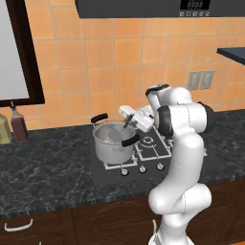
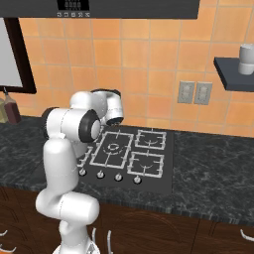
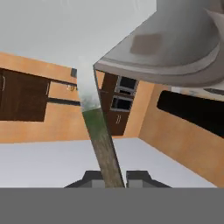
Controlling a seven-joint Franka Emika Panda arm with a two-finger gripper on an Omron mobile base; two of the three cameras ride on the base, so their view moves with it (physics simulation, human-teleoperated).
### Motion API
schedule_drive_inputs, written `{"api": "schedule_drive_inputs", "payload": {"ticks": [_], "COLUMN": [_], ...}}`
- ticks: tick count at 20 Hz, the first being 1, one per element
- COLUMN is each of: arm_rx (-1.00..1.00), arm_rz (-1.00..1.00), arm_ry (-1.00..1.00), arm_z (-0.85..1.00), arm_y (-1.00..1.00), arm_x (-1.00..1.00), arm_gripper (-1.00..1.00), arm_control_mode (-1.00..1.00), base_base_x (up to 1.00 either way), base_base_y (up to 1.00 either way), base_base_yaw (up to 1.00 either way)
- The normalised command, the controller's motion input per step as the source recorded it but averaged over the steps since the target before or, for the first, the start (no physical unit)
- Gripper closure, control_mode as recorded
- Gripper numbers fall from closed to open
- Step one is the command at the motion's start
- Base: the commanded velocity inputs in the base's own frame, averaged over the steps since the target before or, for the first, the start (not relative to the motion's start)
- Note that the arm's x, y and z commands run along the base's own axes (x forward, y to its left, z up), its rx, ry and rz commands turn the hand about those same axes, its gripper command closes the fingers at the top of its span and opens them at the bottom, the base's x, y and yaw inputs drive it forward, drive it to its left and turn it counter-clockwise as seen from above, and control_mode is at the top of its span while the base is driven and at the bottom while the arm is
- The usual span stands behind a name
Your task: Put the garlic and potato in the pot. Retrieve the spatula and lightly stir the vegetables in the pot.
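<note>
Two dark fingertips [image 3: 135, 176] of the end effector [image 3: 110, 177] stand pressed against the brownish handle of the spatula [image 3: 103, 146], pinching it so that the shaft runs straight out ahead of the hand and the pale blade end lies farthest from the grip. Held this way, the blade can reach down into the pot [image 1: 113, 142] while the hand stays above the rim. From the left base camera the end effector [image 1: 128, 116] hangs just over the pot's far edge, with the thin handle slanting down from it into the steel interior. Directly below the end effector, the pot sits on the cooktop [image 2: 149, 163] set into the dark desk [image 1: 43, 167]. A pinkish shape inside the pot may be the garlic; the potato cannot be made out. Judging by this, stirring is the step in hand.
</note>
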Motion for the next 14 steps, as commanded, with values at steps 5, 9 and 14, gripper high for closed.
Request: {"api": "schedule_drive_inputs", "payload": {"ticks": [5,9,14], "arm_rx": [0.05,0.08,0.0], "arm_rz": [0.0,-0.02,-0.03], "arm_ry": [0.13,0.18,0.13], "arm_z": [0.08,0.52,0.11], "arm_y": [0.11,0.0,0.0], "arm_x": [-0.26,-0.27,-0.18], "arm_gripper": [1.0,1.0,1.0], "arm_control_mode": [-1.0,-1.0,-1.0], "base_base_x": [0.0,0.0,0.0], "base_base_y": [0.0,0.0,0.0], "base_base_yaw": [0.0,0.0,0.0]}}
